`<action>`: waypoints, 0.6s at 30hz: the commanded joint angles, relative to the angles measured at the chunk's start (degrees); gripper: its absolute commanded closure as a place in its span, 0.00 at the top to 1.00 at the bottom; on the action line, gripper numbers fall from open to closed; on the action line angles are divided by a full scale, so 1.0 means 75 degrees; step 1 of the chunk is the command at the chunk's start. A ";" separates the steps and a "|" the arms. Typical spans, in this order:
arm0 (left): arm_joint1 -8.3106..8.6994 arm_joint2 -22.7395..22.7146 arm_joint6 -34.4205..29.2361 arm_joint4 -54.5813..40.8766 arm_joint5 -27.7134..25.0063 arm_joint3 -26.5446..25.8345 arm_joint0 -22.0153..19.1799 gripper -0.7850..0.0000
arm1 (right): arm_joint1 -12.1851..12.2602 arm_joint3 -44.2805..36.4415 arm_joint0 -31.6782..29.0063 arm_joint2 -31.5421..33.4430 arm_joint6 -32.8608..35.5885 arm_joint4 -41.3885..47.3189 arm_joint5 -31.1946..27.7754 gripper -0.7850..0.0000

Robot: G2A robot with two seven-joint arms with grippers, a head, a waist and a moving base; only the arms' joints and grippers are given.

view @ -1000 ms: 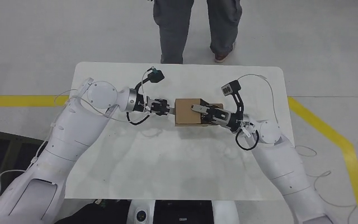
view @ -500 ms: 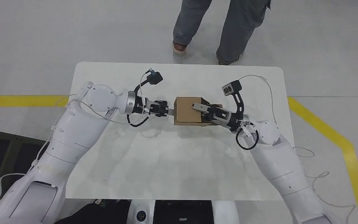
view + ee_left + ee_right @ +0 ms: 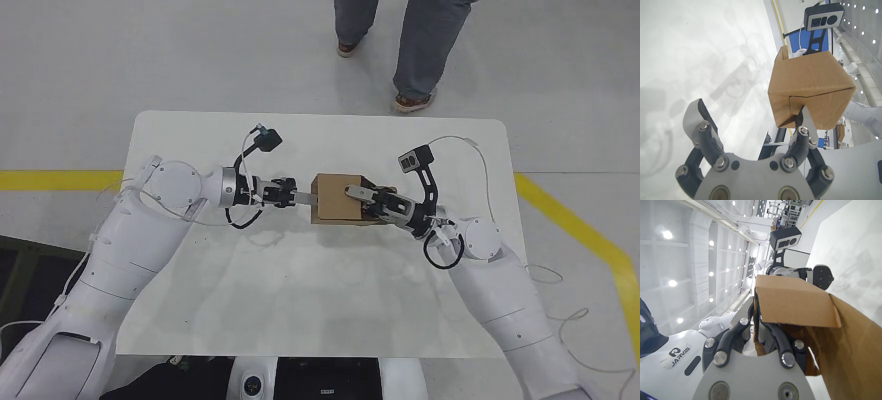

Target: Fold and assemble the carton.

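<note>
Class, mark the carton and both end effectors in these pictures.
carton (image 3: 337,198), top view, upper face.
left end effector (image 3: 752,106), left wrist view, midway between fingertips.
right end effector (image 3: 755,314), right wrist view, midway between fingertips.

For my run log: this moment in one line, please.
left gripper: open, fingertip at carton flap | right gripper: shut on carton

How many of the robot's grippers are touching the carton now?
2. The left gripper, open, touches the end face of the carton with one fingertip. The right gripper is shut on the carton's edge at the opposite end; its inner finger is partly hidden.
</note>
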 commanded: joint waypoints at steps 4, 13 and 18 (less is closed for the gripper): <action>-0.0049 0.0070 0.0249 -0.0062 0.0044 -0.0009 -0.0008 1.00 | -0.0023 0.0033 0.0028 -0.0036 0.0027 0.0036 -0.0029 0.00; -0.0124 0.0202 0.0308 -0.0157 -0.0041 0.0105 -0.0086 1.00 | -0.0040 0.0087 0.0023 -0.0021 0.0054 0.0030 -0.0044 0.00; -0.0087 0.0092 0.0205 0.0053 0.0022 0.0241 -0.0126 1.00 | -0.0011 0.0166 0.0003 0.0052 0.0160 -0.0194 0.0061 0.00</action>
